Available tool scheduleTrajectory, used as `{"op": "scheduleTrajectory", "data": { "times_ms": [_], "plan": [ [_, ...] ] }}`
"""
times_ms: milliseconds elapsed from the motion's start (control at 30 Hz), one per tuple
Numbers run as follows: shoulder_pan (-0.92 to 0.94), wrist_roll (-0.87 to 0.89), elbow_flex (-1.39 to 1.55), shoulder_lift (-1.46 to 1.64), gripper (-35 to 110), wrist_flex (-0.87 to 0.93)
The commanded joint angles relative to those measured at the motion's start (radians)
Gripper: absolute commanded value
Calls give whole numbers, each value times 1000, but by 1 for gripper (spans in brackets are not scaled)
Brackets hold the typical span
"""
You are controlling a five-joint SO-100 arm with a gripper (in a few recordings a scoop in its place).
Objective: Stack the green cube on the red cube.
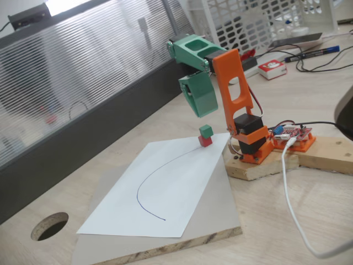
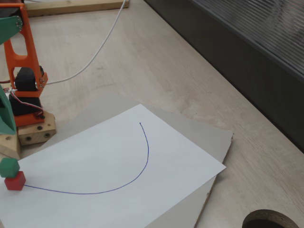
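We see the green cube (image 1: pixel 206 131) sitting on top of the red cube (image 1: pixel 205 141), the two touching, at the end of a curved pen line (image 1: pixel 149 182) on a white sheet of paper (image 1: pixel 160 193). In a fixed view the stack lies at about six o'clock from the gripper (image 1: pixel 199 99), which hangs above it and apart from it; in the other fixed view the green cube (image 2: pixel 9 167) and red cube (image 2: pixel 15 181) stand at the nine o'clock edge of the sheet (image 2: pixel 118 175), near the wooden block (image 2: pixel 33 133) under the arm's base. Being cubes, they have no long axis; the green one is turned a little on the red, so its corners do not line up with those below. Both look matte and plain. The paper is smooth and flat, resting on a grey board (image 1: pixel 220 210) with a rough chipboard edge, on a pale wood-grain table (image 1: pixel 287 221). The arm (image 1: pixel 231 83) is orange plastic with green parts. The gripper shows as one green block, its fingers not separable, so we cannot tell how far the jaws are parted; nothing is seen held in them. In the other view the arm (image 2: pixel 21 52) is cut off at the top and left edges. A round hole (image 1: pixel 49 225) in the table sits at about eight o'clock from the sheet.
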Motion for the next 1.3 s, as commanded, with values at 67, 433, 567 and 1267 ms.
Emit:
{"op": "scheduleTrajectory", "data": {
  "times_ms": [67,433,567,1267],
  "plan": [
    [5,8,-14,23,2,26],
    [0,11,91,163,2,15],
    [-72,14,284,285,2,14],
    [-575,14,721,698,2,15]
  ]
}}
